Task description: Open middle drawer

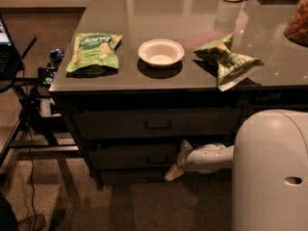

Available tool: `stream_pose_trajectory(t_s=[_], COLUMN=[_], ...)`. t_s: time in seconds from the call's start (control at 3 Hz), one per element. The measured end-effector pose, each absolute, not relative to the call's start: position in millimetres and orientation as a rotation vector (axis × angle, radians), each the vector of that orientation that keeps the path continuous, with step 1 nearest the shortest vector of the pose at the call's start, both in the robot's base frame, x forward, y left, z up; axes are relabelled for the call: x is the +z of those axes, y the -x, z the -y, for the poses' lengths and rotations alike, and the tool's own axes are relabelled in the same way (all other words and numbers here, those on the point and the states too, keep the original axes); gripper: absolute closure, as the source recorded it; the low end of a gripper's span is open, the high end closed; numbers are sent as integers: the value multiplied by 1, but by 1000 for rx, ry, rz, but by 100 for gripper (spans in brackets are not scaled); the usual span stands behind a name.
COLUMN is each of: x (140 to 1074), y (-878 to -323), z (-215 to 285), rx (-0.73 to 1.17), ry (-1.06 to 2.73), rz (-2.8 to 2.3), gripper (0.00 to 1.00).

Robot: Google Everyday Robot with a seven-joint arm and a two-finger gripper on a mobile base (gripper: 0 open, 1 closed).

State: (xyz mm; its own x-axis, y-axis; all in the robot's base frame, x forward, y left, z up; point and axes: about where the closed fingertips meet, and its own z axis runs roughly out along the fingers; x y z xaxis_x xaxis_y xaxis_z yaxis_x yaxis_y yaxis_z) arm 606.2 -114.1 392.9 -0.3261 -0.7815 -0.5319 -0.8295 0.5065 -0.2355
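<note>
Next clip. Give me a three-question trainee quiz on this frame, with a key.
1. True or false: the middle drawer is pulled out.
2. What sits between the left bag and the right bag on the counter? A) bowl B) mug C) can
3. Where is the hand, and are its fingers open or shut?
Key: 1 false, it looks closed. 2 A. 3 By the middle drawer's front, right of its handle; open.
</note>
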Motion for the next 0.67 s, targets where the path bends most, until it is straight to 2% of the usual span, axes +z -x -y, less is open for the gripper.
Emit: stream_pose_trajectory(t_s=[0.67], x=[393], y=[-614], z=[131], rx=[55], ry=[1308], rz=[-2140], gripper=[0])
